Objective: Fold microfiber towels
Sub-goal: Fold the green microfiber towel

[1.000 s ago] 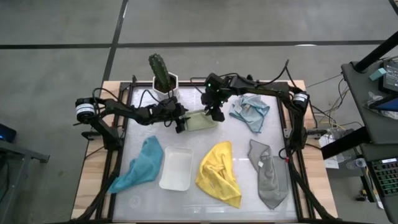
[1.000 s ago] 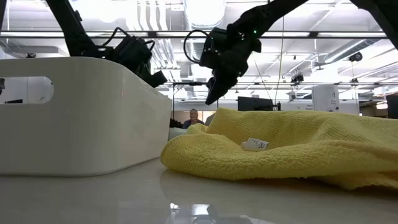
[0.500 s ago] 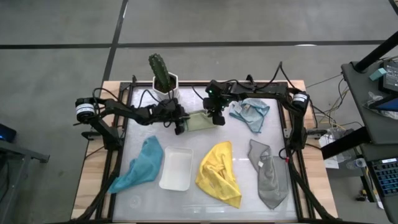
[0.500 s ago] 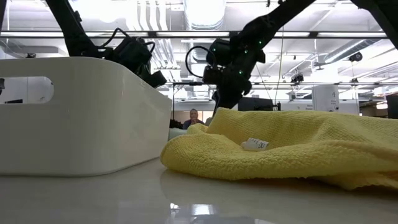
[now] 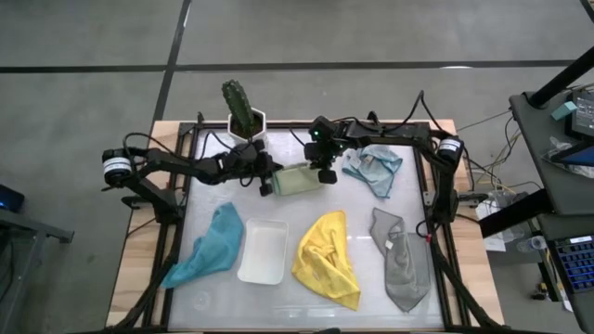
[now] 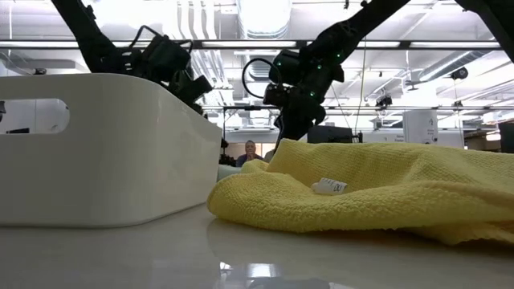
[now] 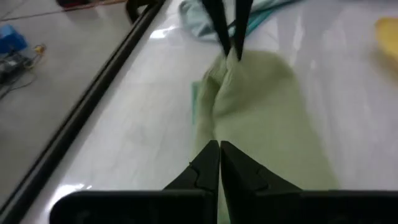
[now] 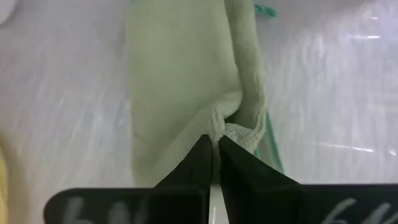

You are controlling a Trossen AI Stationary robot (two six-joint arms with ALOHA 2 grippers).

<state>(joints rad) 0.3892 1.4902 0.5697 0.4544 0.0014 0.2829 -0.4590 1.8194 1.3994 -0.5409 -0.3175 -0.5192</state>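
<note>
Glossy white tabletop (image 5: 306, 209) mirrors the ceiling lights, smooth as glass. At lower centre the yellow towel (image 6: 377, 189) shows nubby, matt terry loops. The white tray (image 6: 96, 152) at left looks like smooth, satin plastic. The pale green towel (image 8: 180, 81) is soft, fuzzy cloth.

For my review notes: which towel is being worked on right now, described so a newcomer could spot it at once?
Start at the potted cactus at the table's far edge. Just in front of it lies the pale green towel, pinched at opposite ends by the left gripper and the right gripper, jaws shut. It alone is held; the light blue towel beside it lies loose.
</note>
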